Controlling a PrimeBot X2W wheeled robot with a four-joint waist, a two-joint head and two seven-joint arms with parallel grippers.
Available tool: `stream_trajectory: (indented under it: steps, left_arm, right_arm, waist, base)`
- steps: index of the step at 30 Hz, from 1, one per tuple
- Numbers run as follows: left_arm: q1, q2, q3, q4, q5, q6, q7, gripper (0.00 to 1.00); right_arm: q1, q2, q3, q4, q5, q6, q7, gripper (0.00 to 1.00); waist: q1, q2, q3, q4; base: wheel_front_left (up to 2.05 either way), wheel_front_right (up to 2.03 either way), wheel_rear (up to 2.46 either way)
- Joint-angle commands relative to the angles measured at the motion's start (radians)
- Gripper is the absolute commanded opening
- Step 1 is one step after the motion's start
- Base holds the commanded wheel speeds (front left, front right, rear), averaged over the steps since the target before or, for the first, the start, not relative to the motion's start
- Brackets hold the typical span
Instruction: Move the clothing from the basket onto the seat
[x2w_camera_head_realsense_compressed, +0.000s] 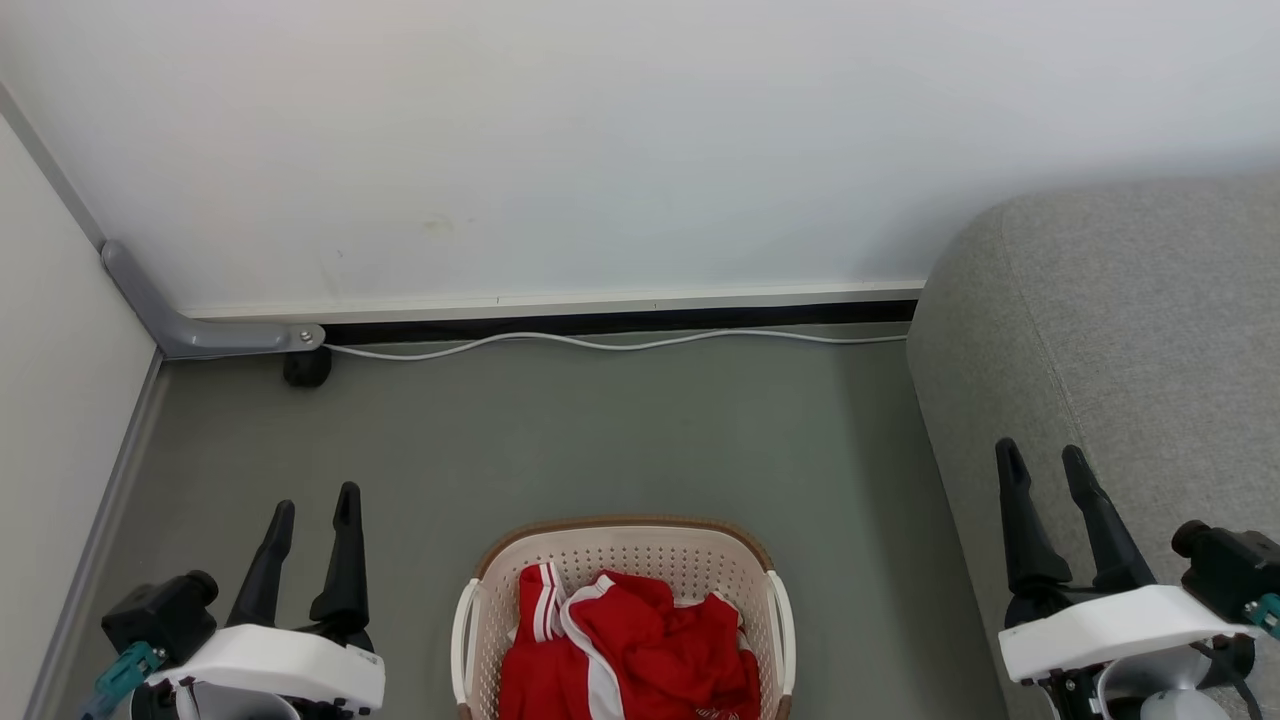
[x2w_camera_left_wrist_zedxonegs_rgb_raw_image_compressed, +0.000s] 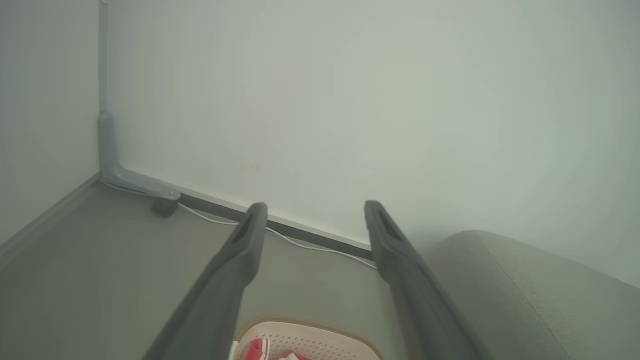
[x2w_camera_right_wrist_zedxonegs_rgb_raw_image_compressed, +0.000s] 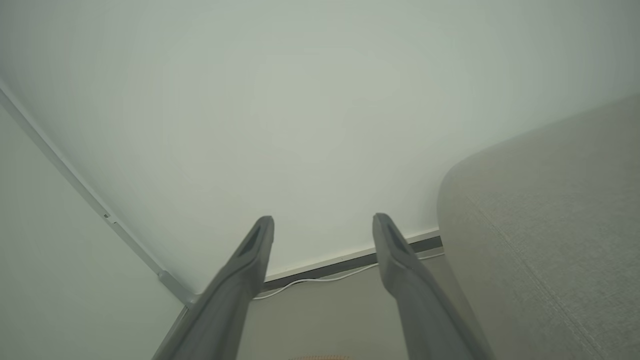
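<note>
Task not started: all red clothing (x2w_camera_head_realsense_compressed: 630, 650) sits heaped in the basket (x2w_camera_head_realsense_compressed: 625, 545) on the floor, the grey seat (x2w_camera_head_realsense_compressed: 1120, 330) at right bare where visible, left gripper (x2w_camera_head_realsense_compressed: 315, 505) and right gripper (x2w_camera_head_realsense_compressed: 1040, 460) both spread, empty, hovering either side.

We see our right gripper (x2w_camera_right_wrist_zedxonegs_rgb_raw_image_compressed: 323, 222) with its two dark fingers spread wide apart. At three o'clock lies the grey seat (x2w_camera_right_wrist_zedxonegs_rgb_raw_image_compressed: 550, 225). Toward six, a white cable (x2w_camera_right_wrist_zedxonegs_rgb_raw_image_compressed: 320, 279) runs along the foot of the pale wall (x2w_camera_right_wrist_zedxonegs_rgb_raw_image_compressed: 300, 100).
</note>
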Motion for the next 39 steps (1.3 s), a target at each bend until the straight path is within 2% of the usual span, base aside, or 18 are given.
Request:
stream_trajectory:
  steps: [1,21,34,39]
  left_arm:
    - [-0.062,0.015,0.022,-0.020,0.033,-0.006,-0.015,1.00]
    - [-0.090,0.008,0.018,0.059,0.188,-0.014,-0.074,1.00]
    - [-0.106,0.010,0.008,0.099,0.296,-0.016,-0.109,1.00]
    - [-0.108,0.012,0.006,0.107,0.294,-0.016,-0.110,1.00]
  right_arm:
    - [-0.039,-0.011,0.022,-0.033,-0.033,0.004,-0.020,1.00]
    - [-0.037,-0.013,0.051,0.003,-0.229,0.004,-0.078,1.00]
    - [-0.038,-0.015,0.054,0.030,-0.319,0.005,-0.114,1.00]
    - [-0.035,-0.015,0.055,0.036,-0.322,0.005,-0.115,1.00]
  waist:
    - [0.0000,-0.0001,-0.001,0.000]
    - [0.0000,-0.0001,-0.012,-0.001]
    - [0.0000,-0.0001,-0.016,0.000]
    - [0.0000,-0.0001,-0.018,-0.001]
  base:
    - [0.00,0.00,0.00]
    - [0.00,0.00,0.00]
    - [0.00,0.00,0.00]
    - [0.00,0.00,0.00]
